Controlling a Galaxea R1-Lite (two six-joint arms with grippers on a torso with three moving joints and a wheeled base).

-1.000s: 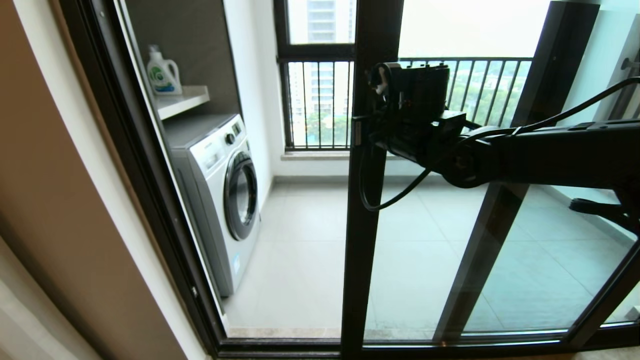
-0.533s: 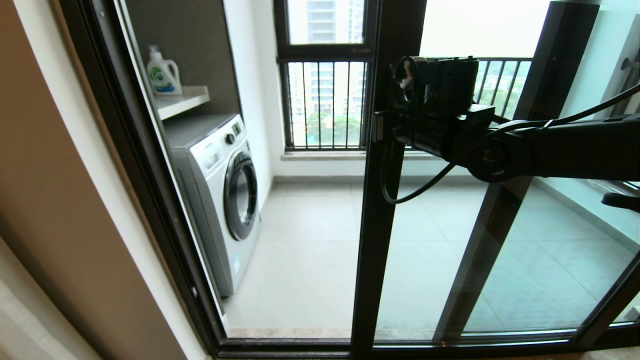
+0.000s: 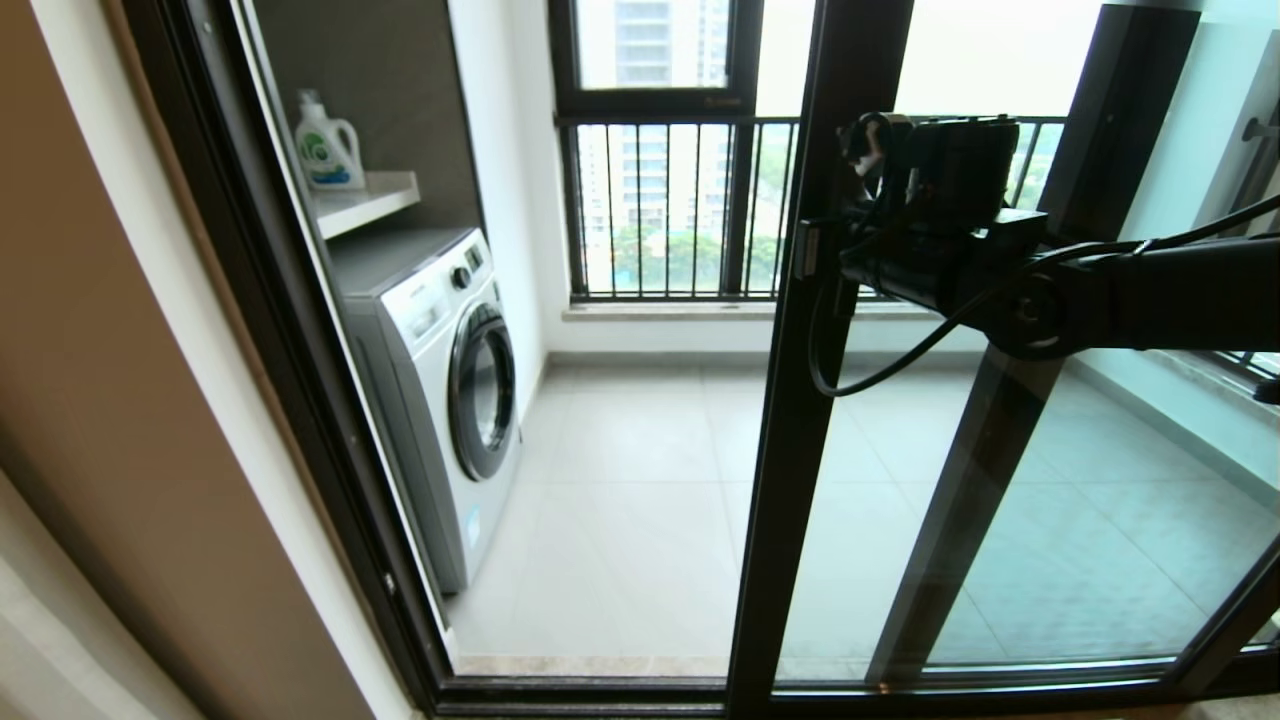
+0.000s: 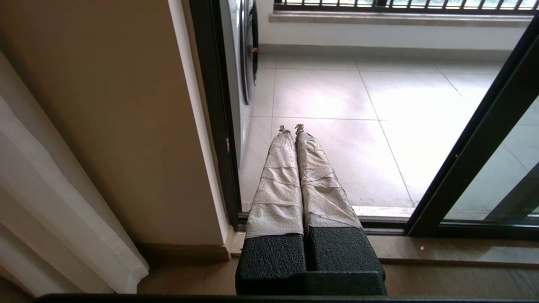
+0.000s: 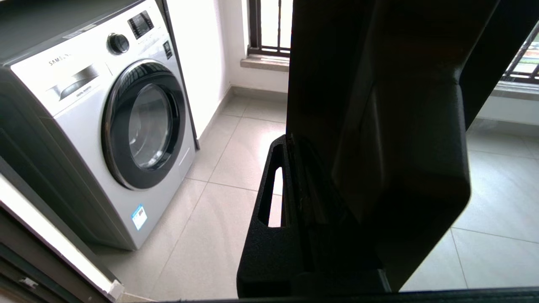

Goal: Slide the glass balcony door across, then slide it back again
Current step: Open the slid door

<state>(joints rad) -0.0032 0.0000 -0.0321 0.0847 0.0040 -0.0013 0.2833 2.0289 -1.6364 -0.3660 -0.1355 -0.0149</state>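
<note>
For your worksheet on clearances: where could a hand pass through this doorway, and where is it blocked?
Free: the opening between the washing machine and the glass balcony door upright, over bare floor tiles. Crowded: at the upright, where the right gripper sits.

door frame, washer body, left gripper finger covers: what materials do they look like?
Glass balcony door: the upright looks like dark brown-black metal with a satin sheen, probably coated aluminium; the panel is clear glass, since the floor shows through.
Washing machine: white glossy painted casing, likely sheet metal, with a dark-ringed glass porthole.
Left gripper, low at the doorway: fingers wrapped in wrinkled pale tape or cloth, over black textured plastic.
</note>
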